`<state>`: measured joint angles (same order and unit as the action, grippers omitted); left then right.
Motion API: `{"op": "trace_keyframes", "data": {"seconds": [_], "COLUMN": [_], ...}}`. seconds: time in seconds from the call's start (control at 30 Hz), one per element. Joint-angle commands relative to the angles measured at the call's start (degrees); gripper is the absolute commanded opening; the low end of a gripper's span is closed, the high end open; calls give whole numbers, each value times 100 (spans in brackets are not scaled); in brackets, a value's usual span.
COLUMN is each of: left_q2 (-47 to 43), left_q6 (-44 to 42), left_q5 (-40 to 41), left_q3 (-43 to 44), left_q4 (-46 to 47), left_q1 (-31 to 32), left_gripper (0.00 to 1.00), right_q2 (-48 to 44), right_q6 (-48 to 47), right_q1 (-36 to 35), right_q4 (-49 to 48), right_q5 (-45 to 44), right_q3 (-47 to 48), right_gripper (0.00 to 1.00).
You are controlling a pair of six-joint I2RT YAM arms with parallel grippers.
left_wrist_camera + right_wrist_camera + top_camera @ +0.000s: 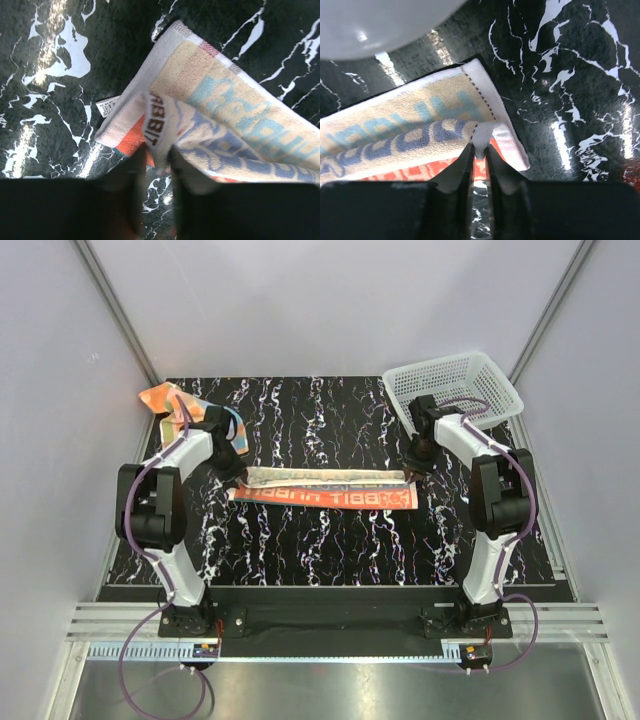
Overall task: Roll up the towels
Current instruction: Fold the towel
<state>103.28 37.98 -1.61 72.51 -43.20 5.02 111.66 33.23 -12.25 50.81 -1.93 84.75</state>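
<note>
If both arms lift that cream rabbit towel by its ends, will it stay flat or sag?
Likely sag: the towel buckles into soft folds at the left gripper. Probably light, since a corner pinch by the right gripper raises its edge.

orange towel (160, 398) partly behind left arm (185, 452), blurred white shape (380, 20), perhaps basket rim (450, 360)

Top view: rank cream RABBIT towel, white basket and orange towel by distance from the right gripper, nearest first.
1. cream RABBIT towel: right end pinched in the right gripper fingers.
2. white basket: just behind it, far-right corner.
3. orange towel: far-left corner.
</note>
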Motion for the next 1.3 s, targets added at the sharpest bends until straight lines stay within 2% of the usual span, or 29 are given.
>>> {"op": "trace_keyframes", "data": {"seconds": [0.0,0.03,0.1,0.17,0.23,0.27,0.3,0.53,0.7,0.8,0.9,0.97,1.27], "left_q2": [113,183,271,429,491,456,412,-272,-1308,-1679,-1663,-1566,-1276], "left_q6": [-124,-133,-150,-159,-185,-185,-185,-229,-97,-89,-106,-98,26], "left_q5": [-50,-50,-112,-138,-147,-156,-147,143,310,363,196,-6,-252], "left_q3": [359,421,649,834,1062,1090,1098,1108,-382,-1174,-1598,-1713,-1732], "left_q4": [40,40,14,-48,-153,-154,-110,-347,108,460,794,988,1454], "left_q1": [-88,-132,-194,-273,-334,-361,-387,-502,-493,-502,-502,-493,-493], "left_gripper": [33,33,39,55,64,74,99,99,99,99,95,88,87], "right_q2": [49,58,110,154,207,199,155,-565,-1513,-1944,-2209,-2236,-2324], "right_q6": [-107,-89,-71,-89,-150,-159,-168,-256,-230,-177,-151,-133,-291], "right_q1": [117,144,179,232,249,249,241,249,249,249,249,250,249], "right_q4": [17,17,17,95,183,219,228,421,307,62,-360,-528,-625], "right_q5": [-26,-35,-44,-61,-114,-132,-158,-562,-931,-635,-186,-36,18], "right_q3": [217,235,322,489,665,709,744,640,-238,-915,-1539,-1812,-2033], "right_gripper": [22,28,34,51,65,68,70,75,78,78,77,75,74]}}
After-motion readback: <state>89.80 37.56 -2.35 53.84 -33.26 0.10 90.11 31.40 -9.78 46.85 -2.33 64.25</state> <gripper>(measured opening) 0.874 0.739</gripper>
